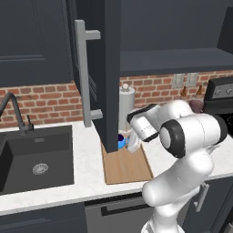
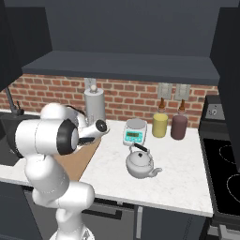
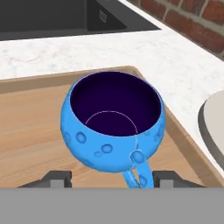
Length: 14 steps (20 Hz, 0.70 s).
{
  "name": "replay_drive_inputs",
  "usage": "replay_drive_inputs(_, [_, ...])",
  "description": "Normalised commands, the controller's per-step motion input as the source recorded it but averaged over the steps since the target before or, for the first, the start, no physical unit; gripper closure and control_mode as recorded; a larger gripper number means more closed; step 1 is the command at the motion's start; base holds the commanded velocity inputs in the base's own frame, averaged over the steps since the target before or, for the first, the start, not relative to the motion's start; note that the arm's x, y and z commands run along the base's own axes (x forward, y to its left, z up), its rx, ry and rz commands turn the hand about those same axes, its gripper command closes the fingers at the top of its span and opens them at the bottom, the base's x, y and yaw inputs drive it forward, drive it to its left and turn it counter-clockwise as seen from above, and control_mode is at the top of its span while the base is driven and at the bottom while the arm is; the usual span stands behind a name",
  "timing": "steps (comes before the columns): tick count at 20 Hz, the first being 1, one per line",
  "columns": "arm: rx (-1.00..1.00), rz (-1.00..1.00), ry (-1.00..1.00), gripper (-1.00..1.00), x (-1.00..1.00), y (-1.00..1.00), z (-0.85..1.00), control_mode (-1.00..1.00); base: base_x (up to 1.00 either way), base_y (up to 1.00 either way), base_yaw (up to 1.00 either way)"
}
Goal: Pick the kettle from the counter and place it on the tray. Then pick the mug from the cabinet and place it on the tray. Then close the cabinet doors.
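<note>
Looking along the hand, you see the mug sitting upright on the tray, near the board's corner, its handle turned toward the camera. Your gripper has its fingers spread wide, one dark tip on each side of the handle, neither pressing the cup. From the right base view, the kettle stands on the counter, apart from the tray, in front of a small scale. One cabinet door hangs open above the tray.
</note>
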Motion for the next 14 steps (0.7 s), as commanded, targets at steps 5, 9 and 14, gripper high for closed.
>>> replay_drive_inputs(5, [0.0,0.0,0.01,-1.0,-0.41,0.18,0.05,-1.0,0.0,0.0,0.0])
replay_drive_inputs(9, [-0.01,0.0,0.0,-1.0,-0.46,0.09,0.41,-1.0,0.0,0.0,0.0])
replay_drive_inputs(14, [-0.01,0.0,0.0,-1.0,-0.55,0.0,0.66,-1.0,0.0,0.0,0.0])
